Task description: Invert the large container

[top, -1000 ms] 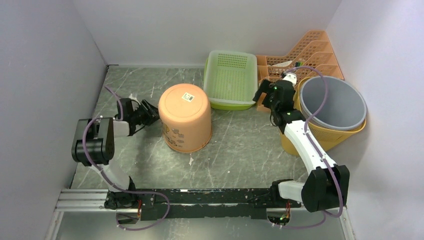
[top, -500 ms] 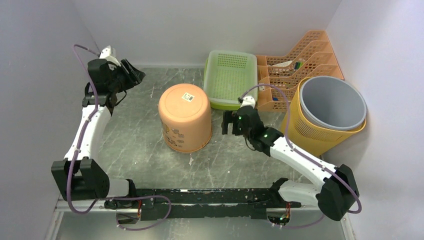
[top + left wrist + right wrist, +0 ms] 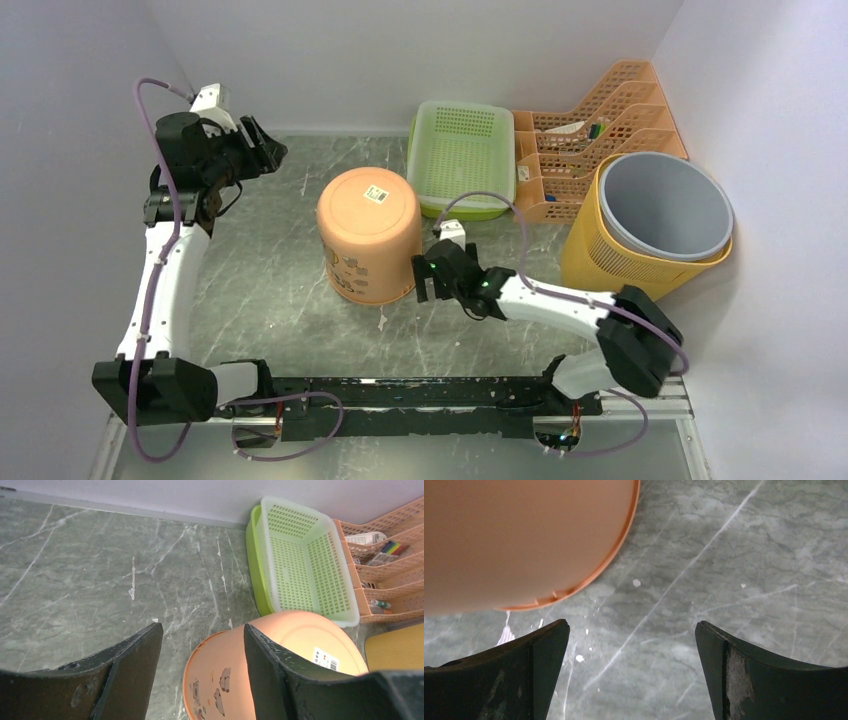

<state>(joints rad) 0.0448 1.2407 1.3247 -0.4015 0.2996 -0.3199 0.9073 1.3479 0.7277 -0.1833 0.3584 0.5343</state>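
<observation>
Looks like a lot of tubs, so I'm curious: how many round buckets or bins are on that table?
3: the peach bucket, mouth-down mid-table; the yellow bin by the right wall; the grey bin nested inside it. Smaller ones could hide inside.

Orange container [image 3: 369, 235] smooth plastic, faint sheen, paper-looking label [image 3: 376, 194] on top; table [image 3: 270, 280] grey veined, probably stone-effect laminate, matt; green basket [image 3: 461, 150] perforated glossy plastic.

Sticker [image 3: 375, 195] on orange container [image 3: 366, 252] base, print illegible
</observation>
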